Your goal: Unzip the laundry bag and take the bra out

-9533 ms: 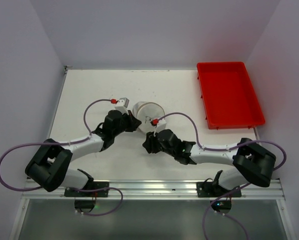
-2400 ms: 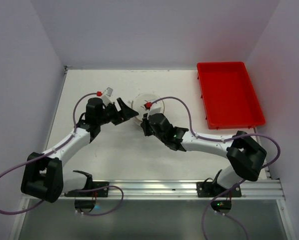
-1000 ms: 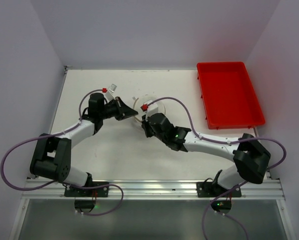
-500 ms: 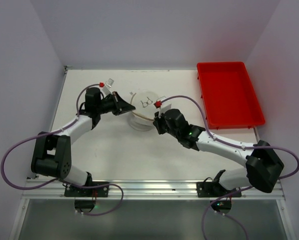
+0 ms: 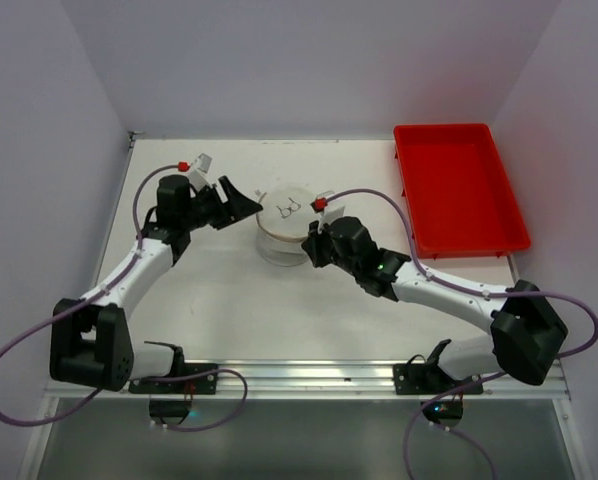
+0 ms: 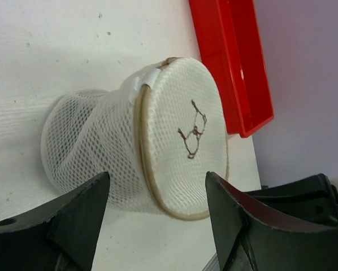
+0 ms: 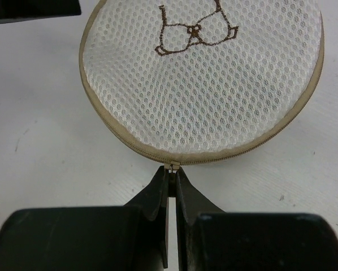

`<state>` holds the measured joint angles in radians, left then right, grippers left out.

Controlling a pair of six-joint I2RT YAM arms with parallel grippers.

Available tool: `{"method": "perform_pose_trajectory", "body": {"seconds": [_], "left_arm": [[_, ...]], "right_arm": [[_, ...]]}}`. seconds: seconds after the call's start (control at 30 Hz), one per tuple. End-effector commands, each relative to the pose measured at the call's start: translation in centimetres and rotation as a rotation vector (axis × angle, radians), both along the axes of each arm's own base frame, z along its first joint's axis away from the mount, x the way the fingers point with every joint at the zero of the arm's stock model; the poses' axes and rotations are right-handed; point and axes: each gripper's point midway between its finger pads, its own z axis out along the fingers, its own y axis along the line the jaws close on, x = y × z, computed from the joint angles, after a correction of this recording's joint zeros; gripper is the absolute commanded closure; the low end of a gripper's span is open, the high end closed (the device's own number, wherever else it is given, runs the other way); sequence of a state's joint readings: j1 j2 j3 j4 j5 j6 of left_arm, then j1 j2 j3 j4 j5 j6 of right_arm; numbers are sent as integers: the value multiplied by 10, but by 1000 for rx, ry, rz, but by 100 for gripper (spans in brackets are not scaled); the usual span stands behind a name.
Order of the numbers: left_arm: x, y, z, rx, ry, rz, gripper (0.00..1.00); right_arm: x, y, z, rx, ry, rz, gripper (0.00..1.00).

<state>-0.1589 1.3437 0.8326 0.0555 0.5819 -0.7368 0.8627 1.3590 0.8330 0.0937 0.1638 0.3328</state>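
1. Nearest the arm bases, the right gripper [image 7: 172,179] sits at the laundry bag's [image 5: 284,226] 5 o'clock in the top view. Its jaws are pinched to a sliver on the zip pull [image 7: 171,165] at the lid's [image 7: 203,79] near rim.
2. Step in hand, by the look of it: the unzip, barely begun. The zip looks fully shut round the tan rim on the side the wrist cam shows.
3. Next move prob. calls for drawing the pull along the rim's curve, not straight out, while the pod is kept from sliding or tipping.
4. The bag stands mid-table [image 5: 209,290], lid up with the small dark print showing. The bra is not seen, presumably inside; the mesh shows nothing dark.
5. At the bag's 10 o'clock, the left gripper [image 5: 243,204] has its jaws spread wide and holds nothing. The left wrist cam frames the pod between its fingers [image 6: 73,217], with no contact visible. It looks well placed to brace the bag.
6. Farthest, at approx. 2 o'clock and well apart, lies the red tray [image 5: 415,190].
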Motion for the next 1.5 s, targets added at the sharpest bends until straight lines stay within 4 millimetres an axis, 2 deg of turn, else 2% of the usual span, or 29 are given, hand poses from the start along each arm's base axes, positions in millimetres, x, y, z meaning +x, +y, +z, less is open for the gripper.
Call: {"method": "perform_pose_trajectory", "body": {"seconds": [0.0, 0.1, 0.27, 0.4, 0.47, 0.53, 0.57, 0.63, 0.77, 1.0, 1.1, 1.13, 1.27, 1.47], "left_arm": [[-14, 13, 9, 32, -35, 53, 27], [-23, 17, 19, 24, -64, 82, 24], [-26, 36, 1, 101, 72, 199, 21], [-36, 29, 1, 44, 88, 176, 21], [-41, 30, -1, 24, 97, 196, 14], [-43, 37, 5, 23, 70, 244, 9], [-45, 39, 3, 19, 82, 263, 2], [-50, 37, 7, -12, 73, 262, 0], [-52, 26, 5, -55, 78, 232, 2], [-47, 7, -8, -54, 105, 212, 7], [-44, 3, -16, -50, 137, 207, 9], [-38, 2, -10, -59, 109, 209, 11], [-30, -1, -19, -69, 127, 220, 12], [-23, -13, -23, -86, 127, 199, 21]], "right_arm": [[6, 14, 13, 93, -9, -17, 100], [7, 21, 11, 124, -2, -26, 100], [10, 31, 6, 114, 5, -54, 100], [11, 35, 5, 140, 17, -70, 100], [10, 38, 6, 148, 8, -80, 100], [12, 42, 4, 155, 3, -95, 100], [12, 44, 4, 158, 2, -101, 100], [13, 51, 3, 158, 2, -104, 100], [12, 65, 4, 174, 6, -92, 100], [4, 94, 23, 213, -18, -53, 100], [0, 99, 28, 217, -30, -38, 100], [-1, 99, 29, 216, -32, -38, 100], [-5, 101, 25, 206, -34, -31, 100], [-9, 104, 19, 195, -22, -9, 100]]}}
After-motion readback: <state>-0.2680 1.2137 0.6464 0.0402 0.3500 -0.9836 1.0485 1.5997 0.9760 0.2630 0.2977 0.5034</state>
